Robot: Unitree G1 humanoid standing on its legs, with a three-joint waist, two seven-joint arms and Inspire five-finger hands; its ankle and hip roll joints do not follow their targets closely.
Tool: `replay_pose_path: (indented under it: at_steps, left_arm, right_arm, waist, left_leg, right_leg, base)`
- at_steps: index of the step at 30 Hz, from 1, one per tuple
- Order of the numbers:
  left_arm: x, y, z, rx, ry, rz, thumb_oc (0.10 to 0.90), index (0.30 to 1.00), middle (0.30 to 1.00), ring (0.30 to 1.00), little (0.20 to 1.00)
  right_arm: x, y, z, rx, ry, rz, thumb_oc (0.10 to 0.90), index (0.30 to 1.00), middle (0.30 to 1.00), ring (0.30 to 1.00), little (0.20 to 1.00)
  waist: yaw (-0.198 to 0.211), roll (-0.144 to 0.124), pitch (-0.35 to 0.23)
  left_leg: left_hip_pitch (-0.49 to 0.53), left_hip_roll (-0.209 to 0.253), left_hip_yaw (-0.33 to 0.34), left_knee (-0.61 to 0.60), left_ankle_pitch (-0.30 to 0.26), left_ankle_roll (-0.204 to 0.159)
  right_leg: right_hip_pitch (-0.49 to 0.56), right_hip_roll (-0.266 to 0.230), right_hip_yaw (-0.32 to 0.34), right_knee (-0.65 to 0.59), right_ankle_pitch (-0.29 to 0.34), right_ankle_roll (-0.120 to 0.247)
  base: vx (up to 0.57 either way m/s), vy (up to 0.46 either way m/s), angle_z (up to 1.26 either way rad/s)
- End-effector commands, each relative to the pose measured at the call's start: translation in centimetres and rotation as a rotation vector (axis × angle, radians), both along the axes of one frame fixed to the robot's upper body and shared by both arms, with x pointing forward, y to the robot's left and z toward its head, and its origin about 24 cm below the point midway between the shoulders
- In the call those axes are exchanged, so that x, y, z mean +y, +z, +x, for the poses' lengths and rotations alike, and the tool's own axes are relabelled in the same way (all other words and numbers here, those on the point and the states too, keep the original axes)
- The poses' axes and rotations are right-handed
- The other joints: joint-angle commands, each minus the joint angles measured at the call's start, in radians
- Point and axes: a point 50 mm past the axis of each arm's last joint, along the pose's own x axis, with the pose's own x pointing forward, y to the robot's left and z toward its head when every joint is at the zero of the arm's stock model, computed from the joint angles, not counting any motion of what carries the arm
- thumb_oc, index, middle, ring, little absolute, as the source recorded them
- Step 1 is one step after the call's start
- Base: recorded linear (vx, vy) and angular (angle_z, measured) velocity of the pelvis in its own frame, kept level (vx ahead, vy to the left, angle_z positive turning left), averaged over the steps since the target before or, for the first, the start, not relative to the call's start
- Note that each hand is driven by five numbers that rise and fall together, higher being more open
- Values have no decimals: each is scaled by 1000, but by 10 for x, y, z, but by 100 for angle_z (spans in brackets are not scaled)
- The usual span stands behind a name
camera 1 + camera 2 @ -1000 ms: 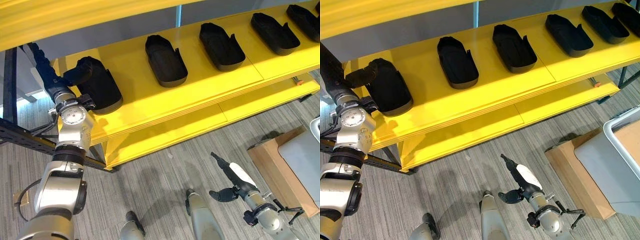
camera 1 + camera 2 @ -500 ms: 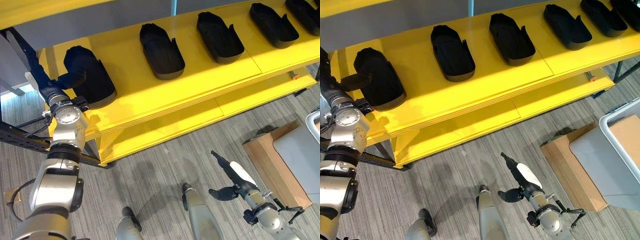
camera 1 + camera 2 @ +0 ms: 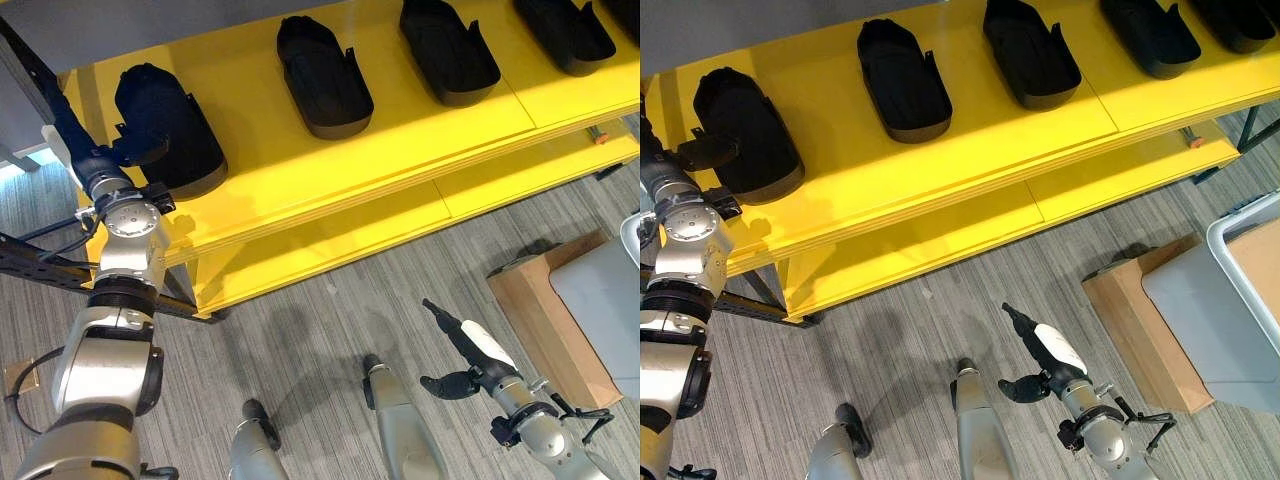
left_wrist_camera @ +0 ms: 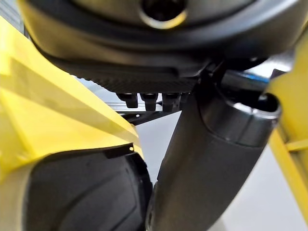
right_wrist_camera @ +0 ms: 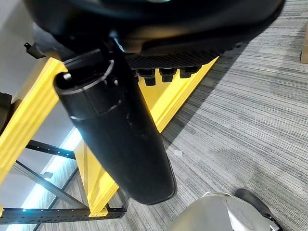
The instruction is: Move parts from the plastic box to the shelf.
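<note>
Since a second ago your head camera has tipped down and the whole scene has slid, so the yellow shelf (image 3: 330, 190) sits higher in the eye views; the things themselves have hardly shifted. Your left hand (image 3: 135, 150) has come down a little beside the leftmost black part (image 3: 165, 125), which now rests on the shelf deck at its left end. In the left eye view the thumb lies against the part's near side. The fingers are open, not closed round it, and the left wrist view gives only the thumb beside the part's dark rim (image 4: 86, 192).

Four more black parts (image 3: 322, 62) stand in a row to the right on the same deck, each apart from its neighbour.

Your right hand (image 3: 470, 350) hangs low over the grey carpet (image 3: 320, 320), well apart from the shelf, fingers straight, thumb spread, holding nothing.

By my reading you are at the end of a placing step: the part is set down and the hand is letting go. Next, draw the left arm straight back, clear of the part so you don't drag it. Then turn toward the grey plastic box (image 3: 1230, 300) at the right, beside the cardboard carton (image 3: 545, 320), for the next part.
</note>
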Motion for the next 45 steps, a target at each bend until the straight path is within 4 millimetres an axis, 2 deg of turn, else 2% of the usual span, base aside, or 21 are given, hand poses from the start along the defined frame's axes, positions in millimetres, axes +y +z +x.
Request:
replay_pose_path:
  at_steps: [1,17,29,45]
  left_arm:
    - [8,69,-9,-150,47,223,900,1000,1000,1000,1000]
    - [1,80,-5,-105,39,351,900,1000,1000,1000,1000]
    - [-17,84,2,-77,3,457,900,1000,1000,1000,1000]
    - [-30,88,8,-38,-35,572,900,1000,1000,1000,1000]
  right_arm:
    - [8,36,8,-188,66,77,900,1000,1000,1000,1000]
    - [8,38,9,-199,65,96,900,1000,1000,1000,1000]
    - [9,35,6,-189,70,101,900,1000,1000,1000,1000]
    - [5,35,3,-175,70,101,900,1000,1000,1000,1000]
  waist:
    - [10,-11,-67]
    - [6,-7,-57]
    - [1,-5,-63]
    - [-3,0,-70]
  left_leg:
    - [-57,-22,-60,84,-17,60]
    - [-86,-26,-62,94,-17,63]
    - [-94,-27,-65,98,-22,64]
    - [-87,-28,-58,93,-24,63]
  right_leg:
    - [36,-12,-20,-53,58,14]
    - [10,-17,-16,-55,61,17]
    - [0,-15,-14,-45,59,17]
    - [-7,-12,-8,-46,66,19]
  base:
    - [0,0,0]
    - [0,0,0]
    - [0,0,0]
    - [0,0,0]
